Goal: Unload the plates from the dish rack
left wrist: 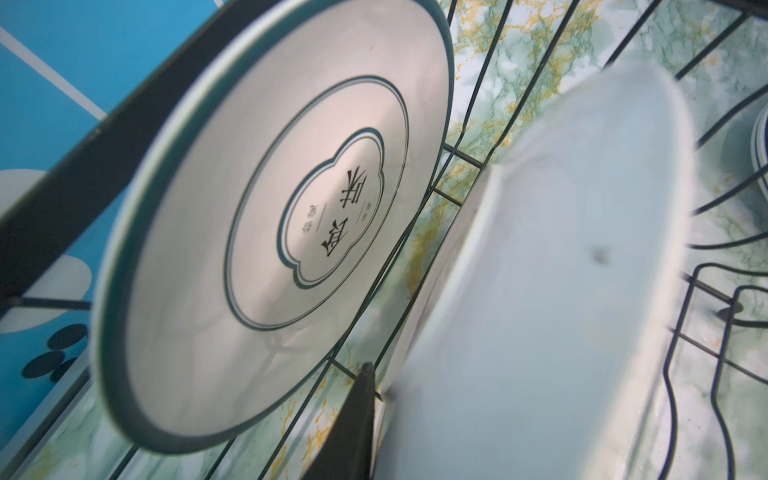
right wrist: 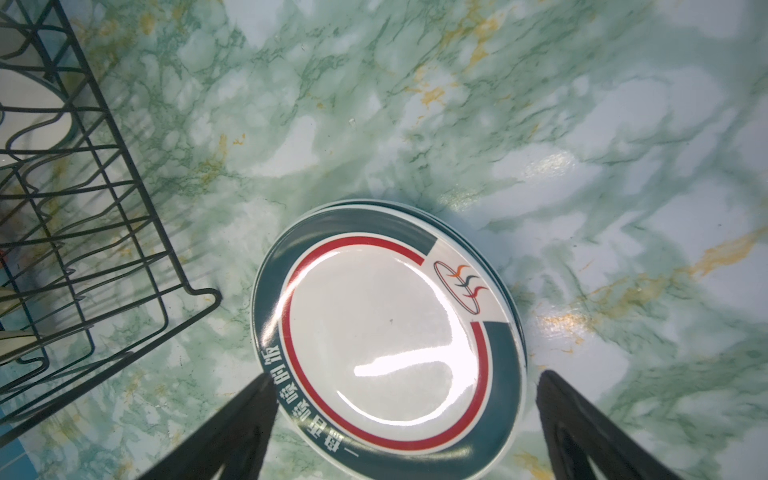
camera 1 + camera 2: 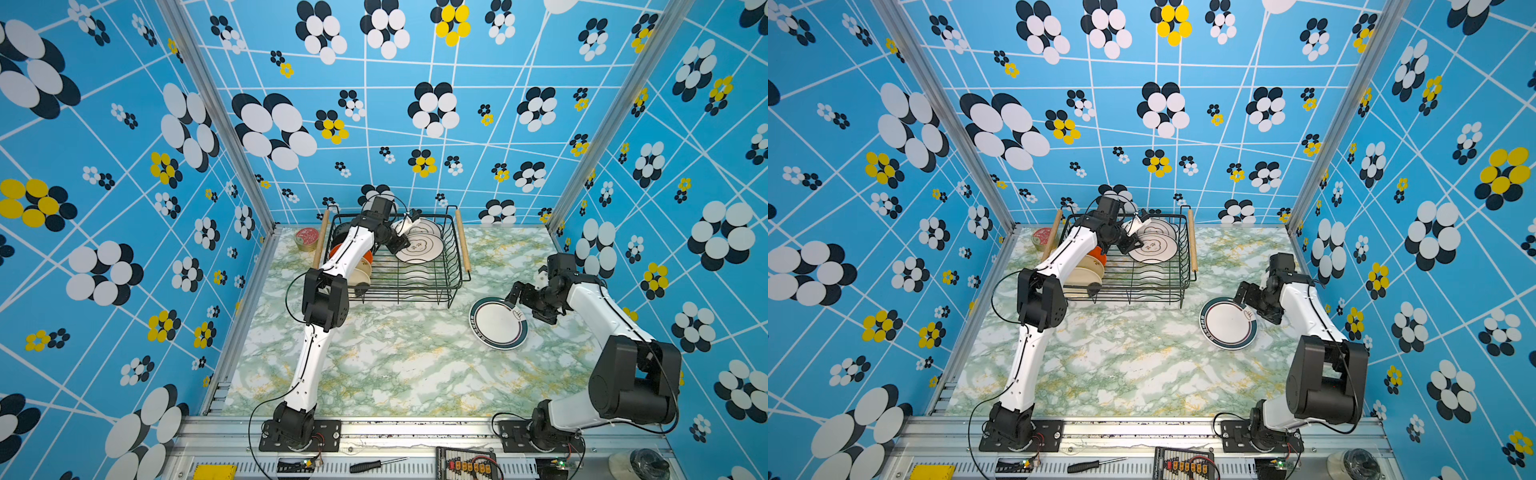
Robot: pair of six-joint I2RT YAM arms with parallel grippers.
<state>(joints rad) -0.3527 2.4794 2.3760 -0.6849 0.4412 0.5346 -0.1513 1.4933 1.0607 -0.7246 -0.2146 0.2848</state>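
Plate [image 3: 498,323] lies near rack [image 3: 462,241] corner, right hand [image 2: 403,376] spread over its rim.

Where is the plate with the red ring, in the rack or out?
Out. The red-ringed plate lies flat, face up, beside the dish rack, not in it.

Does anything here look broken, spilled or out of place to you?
Nothing looks broken or spilled. The teal-rimmed plates on the table are stacked slightly off-centre, with a lower rim peeking out. A small red-lidded tin stands beside the dish rack, outside it, away from the other dishes.
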